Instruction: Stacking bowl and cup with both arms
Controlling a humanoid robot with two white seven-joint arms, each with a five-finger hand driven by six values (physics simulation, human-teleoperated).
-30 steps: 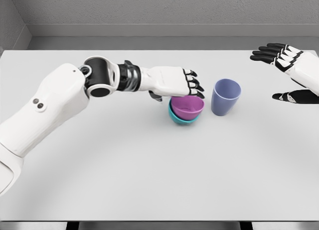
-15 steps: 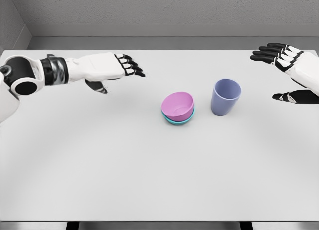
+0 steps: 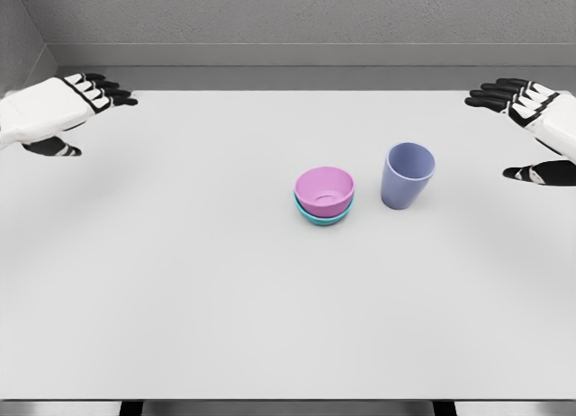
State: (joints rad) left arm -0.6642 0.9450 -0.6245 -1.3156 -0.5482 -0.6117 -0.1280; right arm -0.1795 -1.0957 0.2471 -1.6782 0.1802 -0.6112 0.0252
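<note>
Centrally, stacked bowls between hands.

You see a white table filling most of the view, its front edge along the bottom. Behind it rises a grey wall, meeting another wall at the left corner.

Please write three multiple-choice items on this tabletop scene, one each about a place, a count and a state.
1. Where does the purple cup stand?
A. right of the stacked bowls
B. inside the pink bowl
C. at the table's left edge

2. How many bowls are there?
A. one
B. two
C. four

3. What is the left hand doing?
A. gripping the cup
B. pressing on the bowls
C. open, holding nothing

Key: 1 A, the cup stands apart on the table, right of the bowls. 2 B, the pink bowl nests in the teal bowl. 3 C, its fingers are spread at the far left.
</note>
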